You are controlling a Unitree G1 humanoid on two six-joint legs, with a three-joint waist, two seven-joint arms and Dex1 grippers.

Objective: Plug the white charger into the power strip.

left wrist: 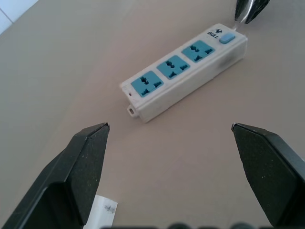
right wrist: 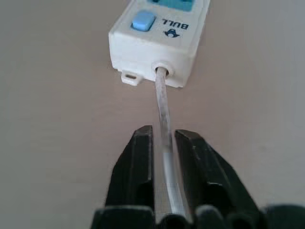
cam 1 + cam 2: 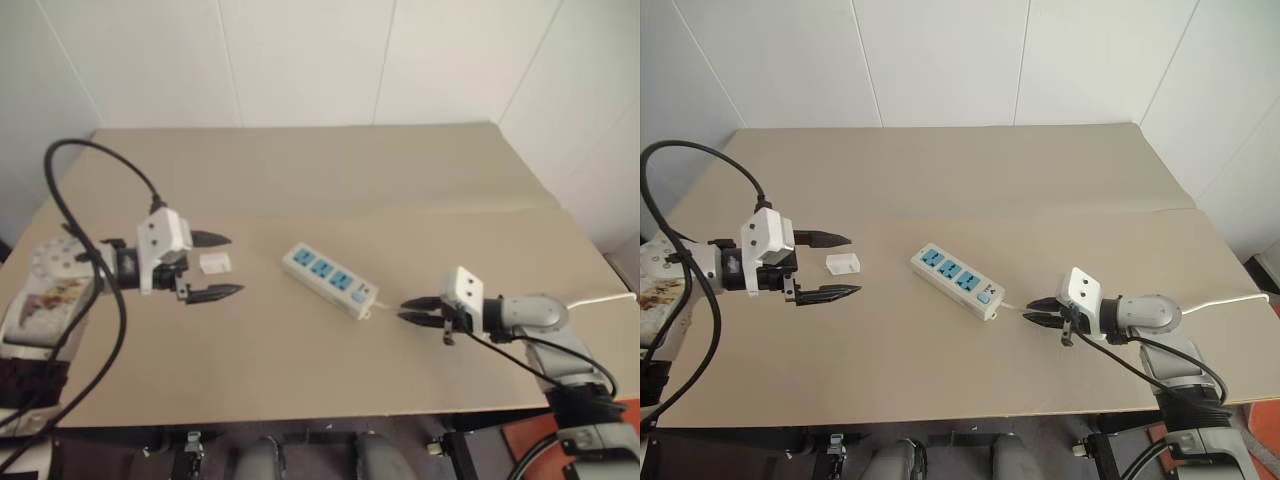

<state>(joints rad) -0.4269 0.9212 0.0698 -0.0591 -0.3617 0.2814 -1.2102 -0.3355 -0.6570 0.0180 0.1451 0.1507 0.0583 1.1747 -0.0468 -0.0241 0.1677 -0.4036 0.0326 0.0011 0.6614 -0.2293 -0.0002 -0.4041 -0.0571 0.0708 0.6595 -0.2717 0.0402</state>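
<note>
Two grippers over the table (image 3: 330,180): left gripper (image 3: 218,266) spread wide w/ nothing in it, white charger (image 3: 214,262) lying on the table between its fingers, power strip (image 3: 330,279) mid-table w/ all sockets bare, right gripper (image 3: 412,309) slightly parted around the strip's cable (image 2: 164,143), grip unclear

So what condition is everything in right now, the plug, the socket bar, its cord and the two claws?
white charger: lying loose on the table, unplugged
power strip: flat on the table, all three sockets empty
cable: running between the right gripper's fingers
left gripper: wide open, holding nothing
right gripper: fingers slightly apart around the cable
</note>
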